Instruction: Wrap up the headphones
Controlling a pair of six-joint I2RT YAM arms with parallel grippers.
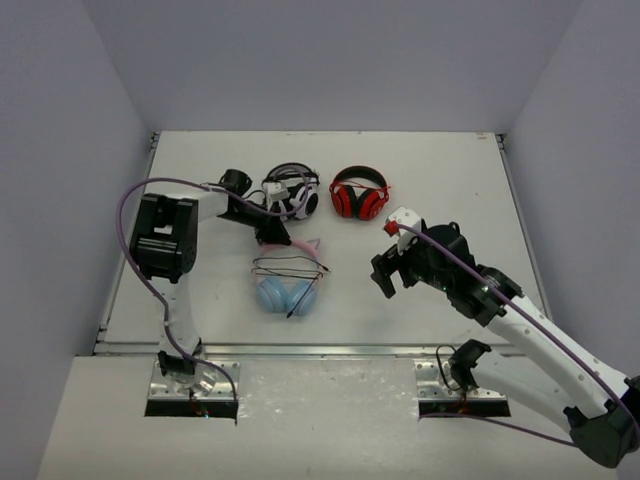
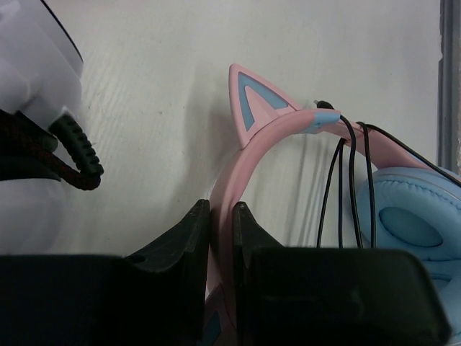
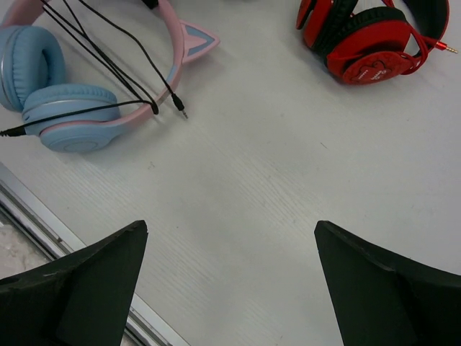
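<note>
Two other headsets lie beyond the headphones (image 1: 287, 285): a white-and-black pair (image 1: 292, 190) at 12 o'clock, crowding the left gripper (image 1: 266, 232), and a red-and-black pair (image 1: 360, 193) at 1 o'clock. The headphones lie mid-table (image 1: 450, 200), long axis running 12 to 6, cat-eared band far, blue cups near, cable (image 1: 290, 266) strung across. The left gripper is clamped on the pink band. The right gripper (image 1: 386, 276), at 3 o'clock, stands wide apart and holds nothing.

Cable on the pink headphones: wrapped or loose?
Partly wrapped: several strands of the cable cross the headband, but the plug lies free on the table.
</note>
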